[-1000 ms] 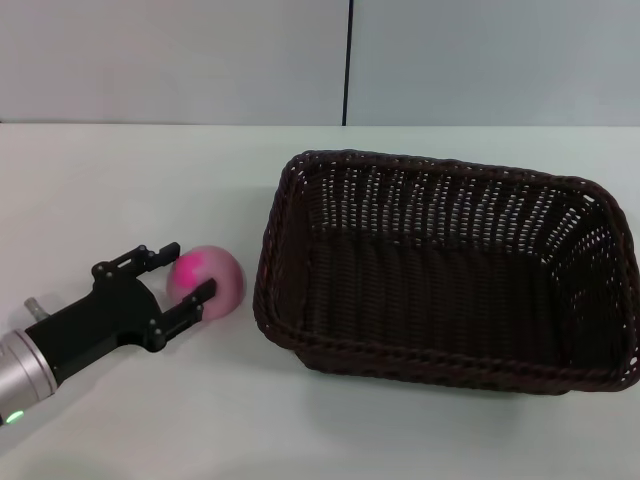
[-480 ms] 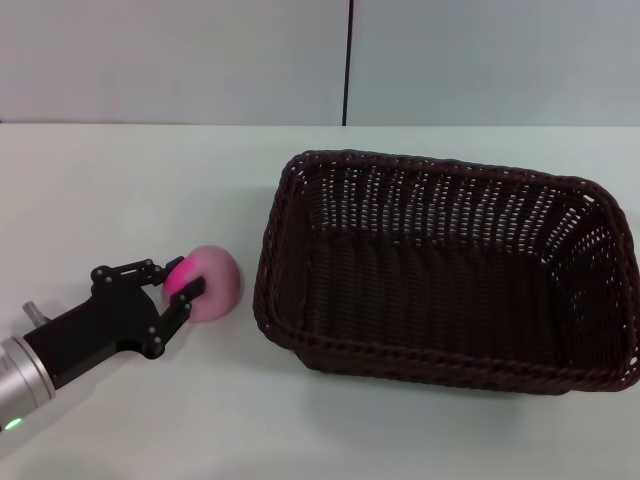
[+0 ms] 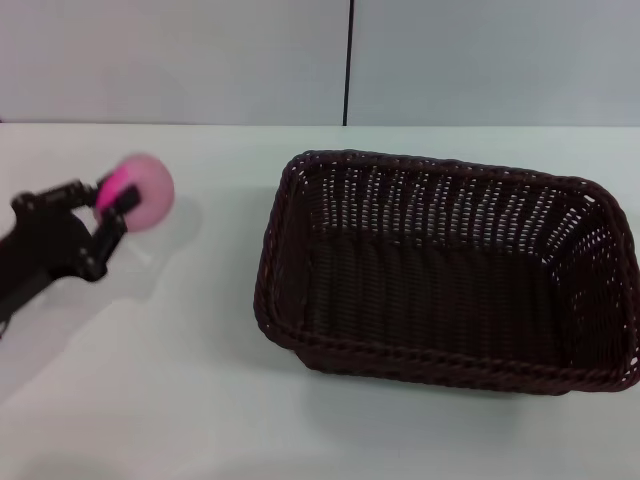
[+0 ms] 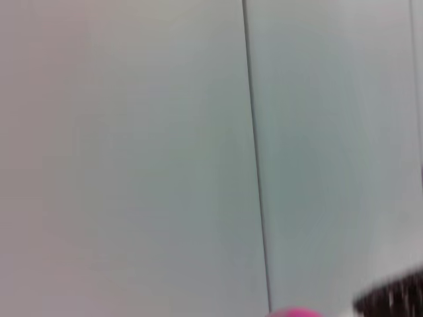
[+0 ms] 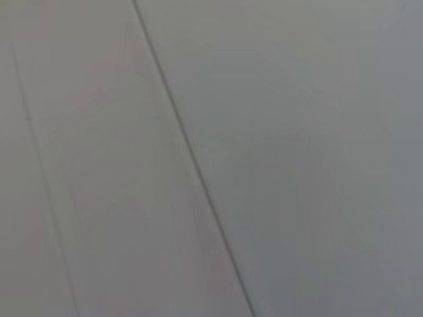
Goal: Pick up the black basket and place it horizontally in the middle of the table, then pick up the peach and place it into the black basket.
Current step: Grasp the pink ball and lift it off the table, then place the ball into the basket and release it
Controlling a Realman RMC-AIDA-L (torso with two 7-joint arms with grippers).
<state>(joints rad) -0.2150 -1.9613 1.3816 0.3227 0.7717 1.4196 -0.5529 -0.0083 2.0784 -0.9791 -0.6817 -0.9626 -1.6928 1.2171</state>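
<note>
Head view: the left end effector (image 3: 112, 205), black, at the left edge of the scene, is clenched on the peach (image 3: 140, 192), its fingers (image 3: 119, 197) pressed against the near-left side of the fruit. The peach sits at the tip of the end effector, on the side facing the black basket (image 3: 445, 270), and is held clear of the tabletop (image 3: 180, 380); a soft shadow lies on the white surface just below and to the right of it. The fruit appears pale pink with a bright magenta blotch beside the fingers. The black basket rests on the tabletop to the right of the peach, well apart from it, with its long axis running left to right and its open top upward; its woven interior holds nothing visible. The peach lies level with the far-left part of the basket rim but outside it, with bare tabletop between the two. Behind the tabletop stands a pale wall (image 3: 200, 60) divided by a thin dark vertical seam (image 3: 349, 60). Left wrist view: mostly the same pale wall and seam, with a sliver of the magenta peach (image 4: 294, 312) at one edge and a dark, blurred part (image 4: 393, 297) nearby that cannot be identified with certainty. Right wrist view: only a plain grey wall with a slanted seam; the right end effector appears in no view.
</note>
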